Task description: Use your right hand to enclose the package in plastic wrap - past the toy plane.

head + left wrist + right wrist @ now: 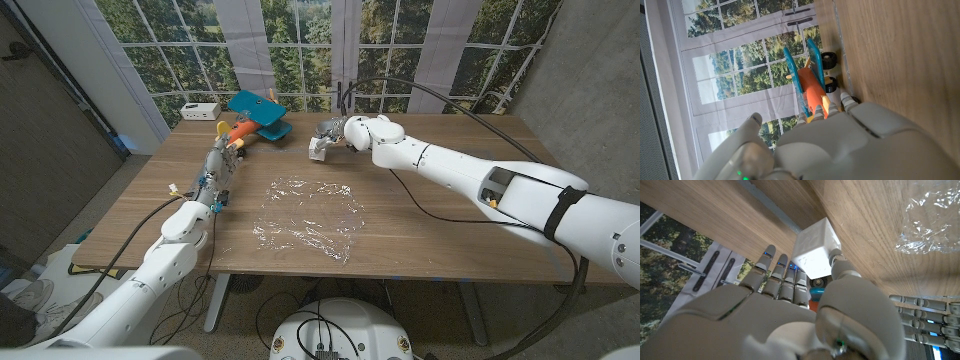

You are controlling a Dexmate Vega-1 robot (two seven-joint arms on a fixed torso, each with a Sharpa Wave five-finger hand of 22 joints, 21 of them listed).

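A small white box, the package (320,149), is gripped by my right hand (338,133) at the table's far middle, just right of the toy plane (257,117). In the right wrist view the package (815,253) sits between the thumb and the fingers (782,275). Whether it touches the wood I cannot tell. A crumpled sheet of clear plastic wrap (305,216) lies spread on the table nearer to me. The plane has blue wings and an orange body (812,90). My left hand (222,163) reaches toward the plane's tail with its fingers straight and holds nothing.
A white device (200,110) stands at the table's far left corner, behind the plane. A black cable (440,95) arcs over my right arm. The wooden table (450,225) shows bare wood right of the wrap. Windows stand behind the far edge.
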